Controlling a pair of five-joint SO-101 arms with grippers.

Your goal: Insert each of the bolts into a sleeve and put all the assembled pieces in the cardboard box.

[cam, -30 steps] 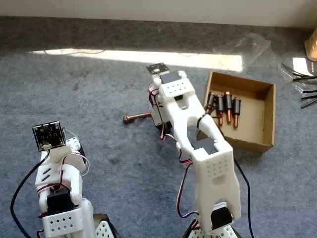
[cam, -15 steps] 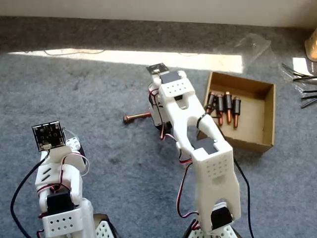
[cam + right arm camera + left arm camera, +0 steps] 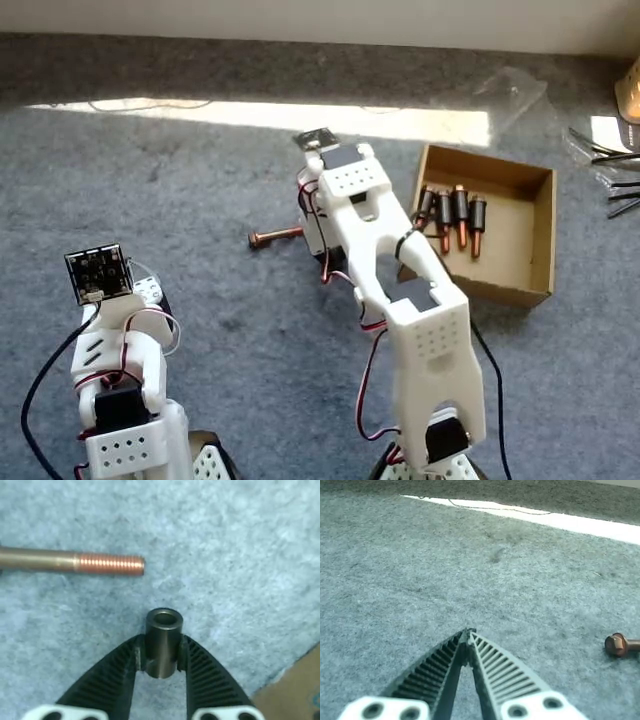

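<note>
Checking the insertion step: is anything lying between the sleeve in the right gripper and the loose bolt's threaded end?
Nothing visible. Between the sleeve, clamped in the right gripper, and the bolt's threaded tip lies bare carpet.

The black ribbed right gripper (image 3: pixel 161 642) is clamped on a dark metal sleeve (image 3: pixel 163 627); the matching left gripper (image 3: pixel 468 634) is pressed closed.
</note>
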